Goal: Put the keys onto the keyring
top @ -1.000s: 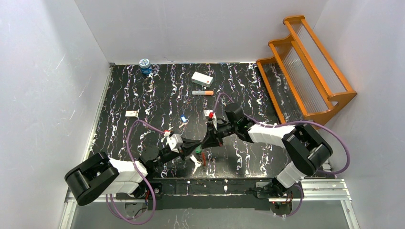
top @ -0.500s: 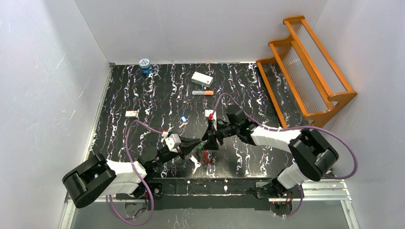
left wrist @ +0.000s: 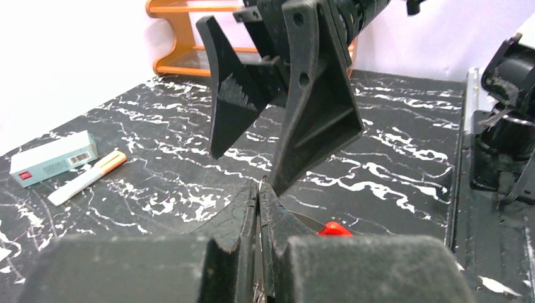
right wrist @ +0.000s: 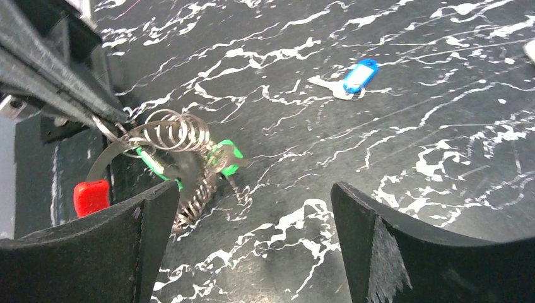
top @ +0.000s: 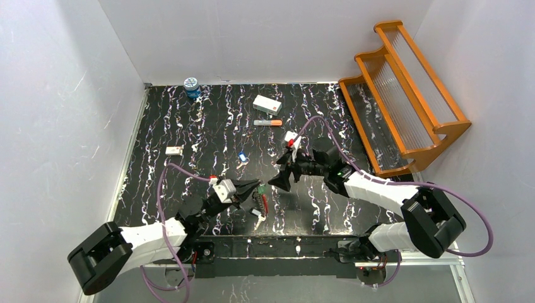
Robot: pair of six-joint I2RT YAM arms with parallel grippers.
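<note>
The keyring [right wrist: 173, 131] is a silver coiled loop with a red piece [right wrist: 91, 196], hanging just above the table. My left gripper [left wrist: 260, 188] is shut on its thin wire; in the top view the left gripper [top: 252, 189] holds the keyring [top: 259, 203] near the table's front. A green-headed key [right wrist: 225, 158] hangs against the coil. A blue-headed key [right wrist: 354, 77] lies loose on the table beyond it, also seen as the blue key [top: 242, 158]. My right gripper [right wrist: 252, 189] stands wide open with nothing between its fingers, just right of the ring [top: 281, 177].
A white box [top: 267, 104] and an orange-tipped marker [top: 268, 122] lie at the back middle. A blue-lidded jar [top: 191, 85] stands at the back left, a small white piece [top: 173, 150] at the left. An orange rack [top: 404, 88] fills the right side.
My right gripper has opened from shut and moved toward the back, away from the keyring. The left gripper has shifted slightly toward the back left, still holding the ring.
</note>
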